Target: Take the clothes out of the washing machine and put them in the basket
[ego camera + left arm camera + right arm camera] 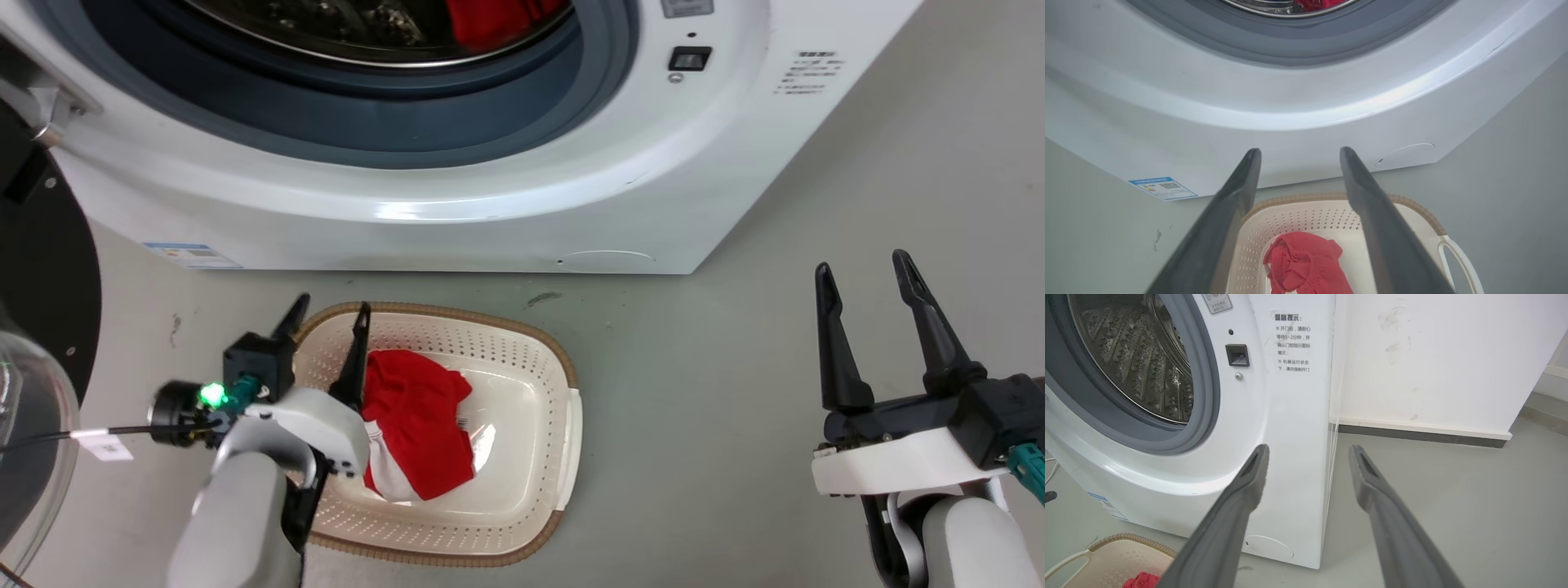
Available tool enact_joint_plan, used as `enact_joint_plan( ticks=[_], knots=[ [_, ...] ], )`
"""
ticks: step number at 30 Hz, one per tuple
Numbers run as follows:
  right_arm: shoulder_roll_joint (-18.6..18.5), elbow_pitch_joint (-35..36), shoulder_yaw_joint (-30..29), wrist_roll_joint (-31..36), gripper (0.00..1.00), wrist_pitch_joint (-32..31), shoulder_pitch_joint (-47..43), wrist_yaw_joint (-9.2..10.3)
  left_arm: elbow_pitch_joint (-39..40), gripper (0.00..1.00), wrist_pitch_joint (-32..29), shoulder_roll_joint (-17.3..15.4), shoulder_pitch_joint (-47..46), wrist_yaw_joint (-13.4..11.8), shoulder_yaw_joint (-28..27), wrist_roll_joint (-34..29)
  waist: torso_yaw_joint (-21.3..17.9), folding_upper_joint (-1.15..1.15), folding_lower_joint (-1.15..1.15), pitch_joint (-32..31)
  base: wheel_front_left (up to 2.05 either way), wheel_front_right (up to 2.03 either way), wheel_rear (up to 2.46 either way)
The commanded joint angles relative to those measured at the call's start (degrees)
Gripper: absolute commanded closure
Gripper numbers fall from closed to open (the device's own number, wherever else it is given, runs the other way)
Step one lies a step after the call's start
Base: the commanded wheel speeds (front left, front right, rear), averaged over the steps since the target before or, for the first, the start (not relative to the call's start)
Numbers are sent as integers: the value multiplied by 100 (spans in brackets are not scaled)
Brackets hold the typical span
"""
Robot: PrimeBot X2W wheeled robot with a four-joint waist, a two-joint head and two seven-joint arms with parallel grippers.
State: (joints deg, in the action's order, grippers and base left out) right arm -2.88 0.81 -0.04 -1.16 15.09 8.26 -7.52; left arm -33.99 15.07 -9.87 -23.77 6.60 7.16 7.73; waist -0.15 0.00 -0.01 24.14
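Observation:
The white washing machine [506, 204] stands with its porthole open. One red garment [498, 20] lies inside the steel drum [1135, 355]. On the floor in front sits the cream basket [563, 425]; a second red garment [416, 425], with white trim, lies crumpled in it. My left gripper [333, 304] hangs open over the basket's left rim with nothing between its fingers. In the left wrist view this gripper [1299, 151] points at the machine's lower front, with the basket [1412, 204] and red garment [1306, 261] below. My right gripper [860, 263] is open and empty over bare floor to the right.
The machine's black-framed glass door [33, 269] is swung open at the far left, near my left arm. A white wall with a dark skirting [1421, 435] runs to the right of the machine [1290, 416]. Grey floor surrounds the basket [1114, 555].

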Motion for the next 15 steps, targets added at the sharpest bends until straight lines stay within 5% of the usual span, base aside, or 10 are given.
enact_joint_plan(
  ticks=[1,15],
  knots=[
    [0,-13,22,-43,0,12,-9,6,128,0,15,-55,-102,23,-23,-36,-78,0,1,-6,0,0,0],
    [3,-45,178,-493,0,12,120,6,118,0,-352,-900,-2075,80,536,104,-1048,0,1,619,0,0,0]
  ],
)
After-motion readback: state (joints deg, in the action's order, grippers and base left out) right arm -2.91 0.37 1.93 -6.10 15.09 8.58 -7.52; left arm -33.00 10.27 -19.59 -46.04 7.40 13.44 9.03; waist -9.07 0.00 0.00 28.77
